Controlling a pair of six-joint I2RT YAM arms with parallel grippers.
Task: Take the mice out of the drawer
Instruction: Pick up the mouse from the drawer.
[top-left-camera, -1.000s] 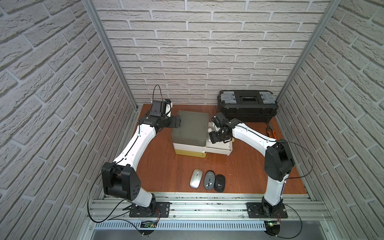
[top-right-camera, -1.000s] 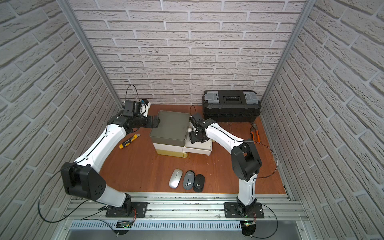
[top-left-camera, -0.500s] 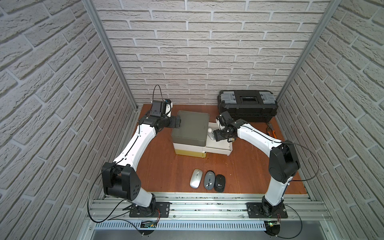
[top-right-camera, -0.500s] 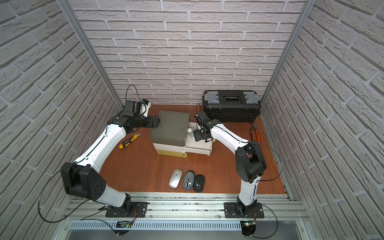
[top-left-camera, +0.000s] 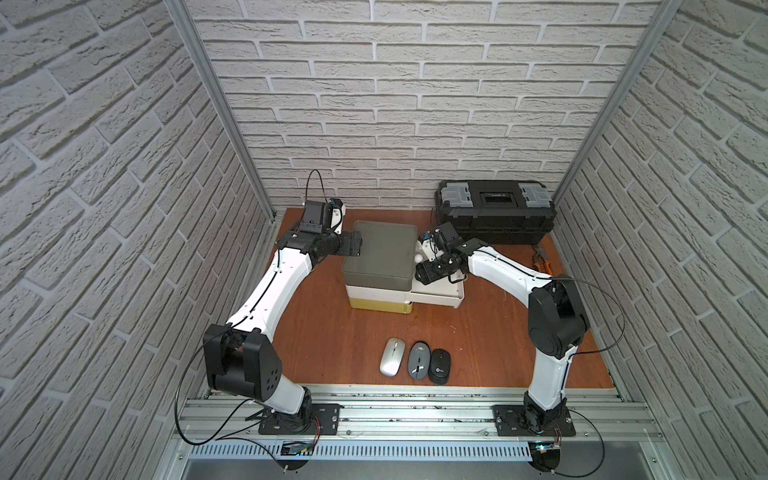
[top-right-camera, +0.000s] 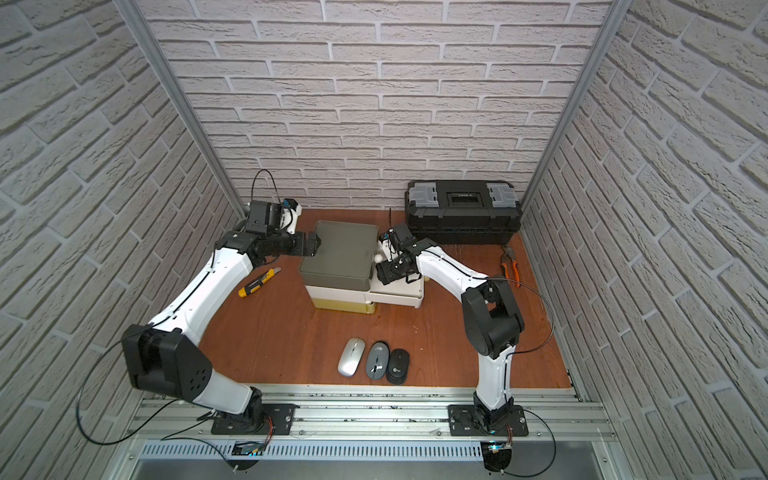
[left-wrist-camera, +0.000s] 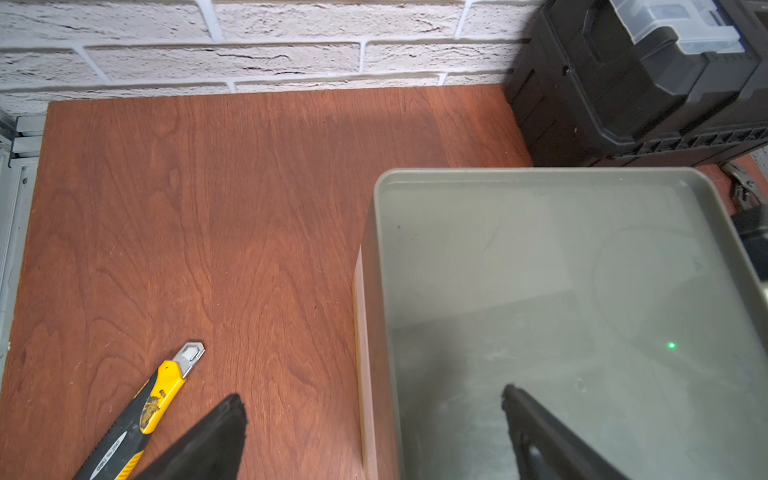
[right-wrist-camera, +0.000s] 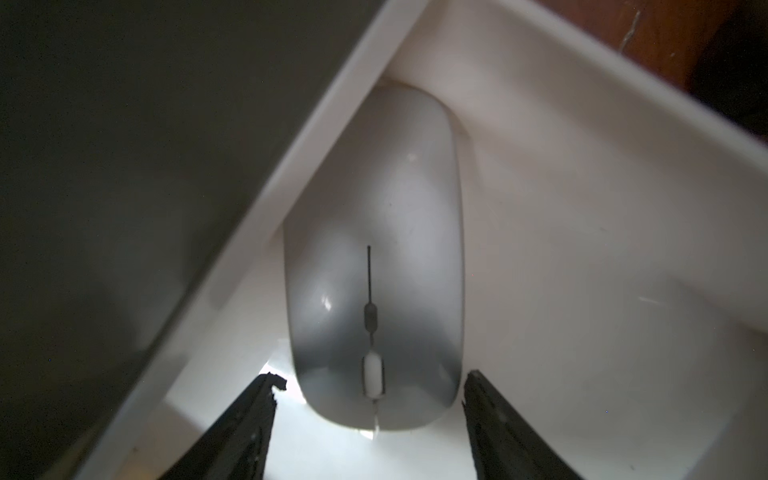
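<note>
Your right gripper (right-wrist-camera: 372, 377) is down in the pulled-out white drawer (right-wrist-camera: 582, 199), jaws parted and straddling the wheel end of a shiny silver mouse (right-wrist-camera: 374, 232). One fingertip (right-wrist-camera: 257, 415) shows a sliver of gap and the other sits right at the shell, so I see no clamp on it. That mouse lies flat on the drawer floor, its rounded end up in a corner. In both top views the drawer sticks out to the right of the cabinet with the grey-green top (top-left-camera: 380, 253). Your left gripper (left-wrist-camera: 372, 394) is spread wide and holds nothing, one finger above the cabinet top, the other above the bare table (left-wrist-camera: 208, 208), near the yellow-black utility knife (left-wrist-camera: 141, 411). At the table's near edge three mice lie side by side: a second silver mouse (top-left-camera: 392, 356) left, a grey mouse (top-left-camera: 419, 360) middle, a black mouse (top-left-camera: 439, 365) right.
</note>
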